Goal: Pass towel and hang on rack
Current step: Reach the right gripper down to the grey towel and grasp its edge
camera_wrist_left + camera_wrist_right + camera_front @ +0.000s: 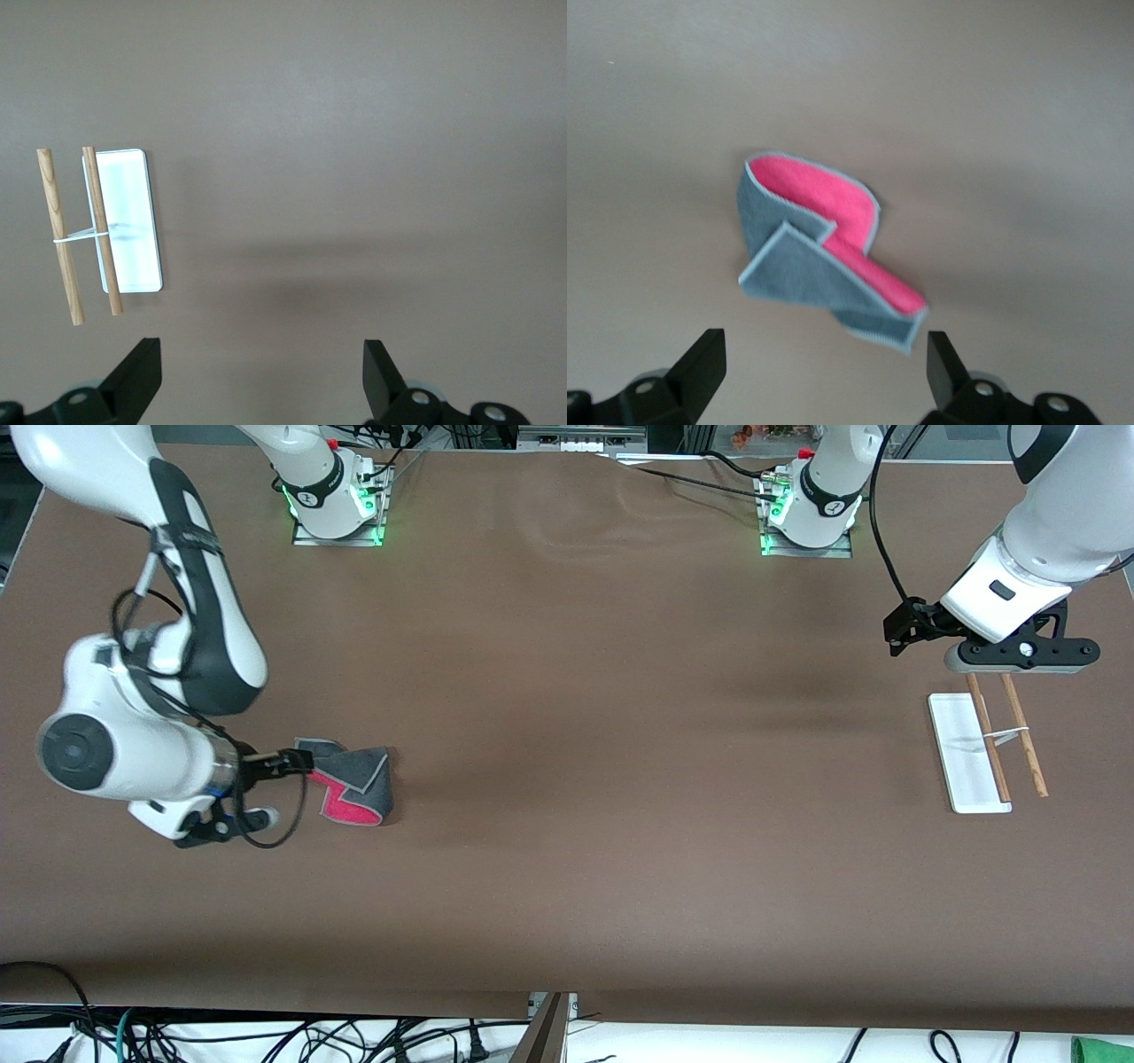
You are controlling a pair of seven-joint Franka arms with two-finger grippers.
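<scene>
The towel [354, 784] lay crumpled on the brown table [567, 779] toward the right arm's end, folded over itself so that both its dark grey side and its pink-red side showed, with the light grey edging visible along the folds. In the right wrist view the towel [824, 261] lay flat on the surface with nothing touching it. The right gripper [306, 760] was positioned well above the table, with the towel lying clear of its fingers. The right wrist view showed the right gripper [824, 372] with its two fingers [700, 363] set wide apart and nothing between them. The rack [970, 753] stood toward the left arm's end of the table, well apart from the towel. It consisted of a flat white base and two thin wooden rods [1023, 735] joined by a white crosspiece. The left gripper [1019, 654] hung above the table next to the end of the rack that was farther from the front camera. In the left wrist view the left gripper [261, 381] showed its fingers [381, 376] spread wide and empty, with the rack [128, 221] lying apart from them on the bare table surface.
</scene>
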